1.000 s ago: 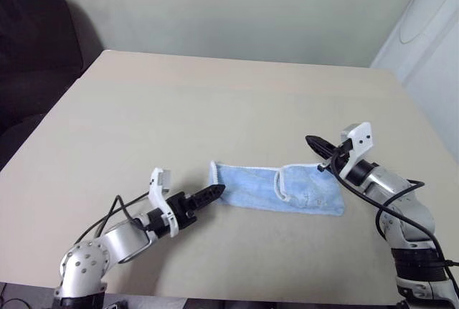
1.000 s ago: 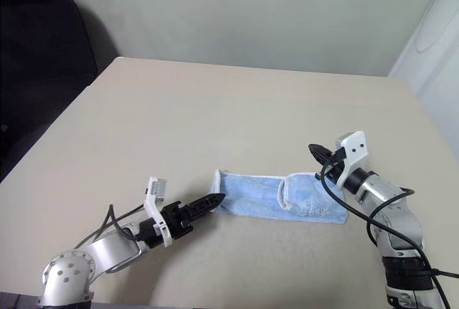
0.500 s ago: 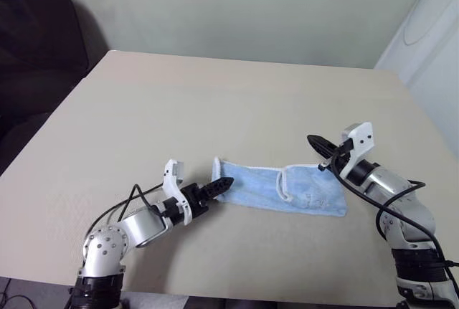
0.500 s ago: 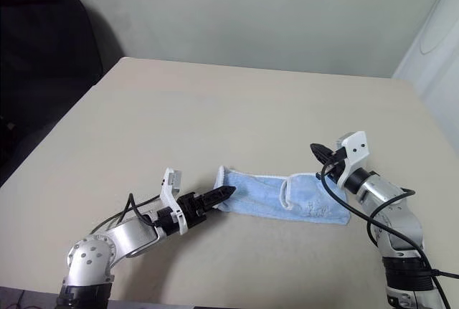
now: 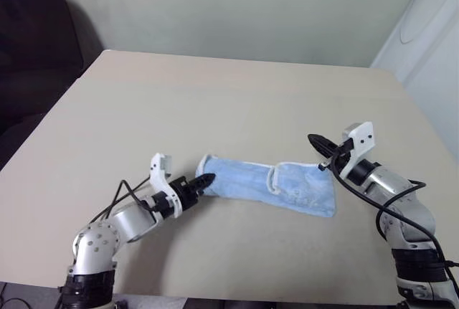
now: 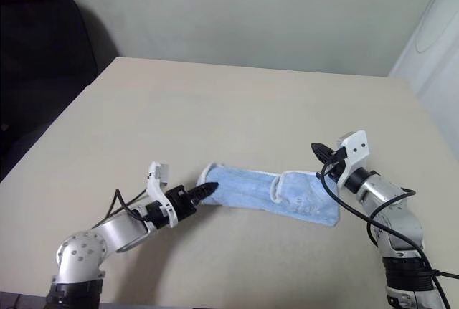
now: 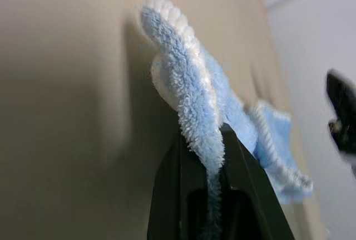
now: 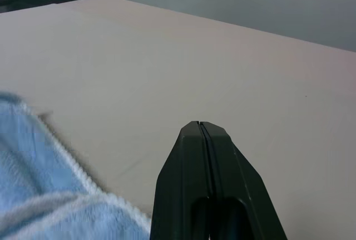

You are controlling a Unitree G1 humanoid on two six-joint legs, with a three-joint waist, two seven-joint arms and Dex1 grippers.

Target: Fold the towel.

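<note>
Now the left hand [image 5: 203, 180] is clamped on the left end of the towel [image 5: 269, 186]. The left wrist view shows the blue terry edge pinched between its two black fingers [image 7: 240, 165], with the white-stitched hem curling up above the tips. A second ago that hand was spread wide just off the towel's left end; half a second ago it was partly closed at the edge. So the grab is new.

The towel itself has shifted. Before, it lay as a flat folded strip, left hem roughly square to the near edge of the worktop [image 5: 229, 101]. Now the left end is pulled toward the left edge of the worktop and bunched up at the fingers, and the whole strip sits more slanted, with the right end closer to the near edge than the left. It is in the near half of the worktop, a bit right of centre. A white-edged flap lies folded over on the right part of the strip, as before.

The right hand [image 5: 314, 140] has not changed: fingers [image 8: 210, 156] pressed together, holding nothing, hovering just beyond the towel's right end, apart from the cloth. The right wrist view shows the towel's white hem below and beside the closed tips, with bare worktop ahead.

The left arm has moved slightly further left and away from the near edge than a second ago.
</note>
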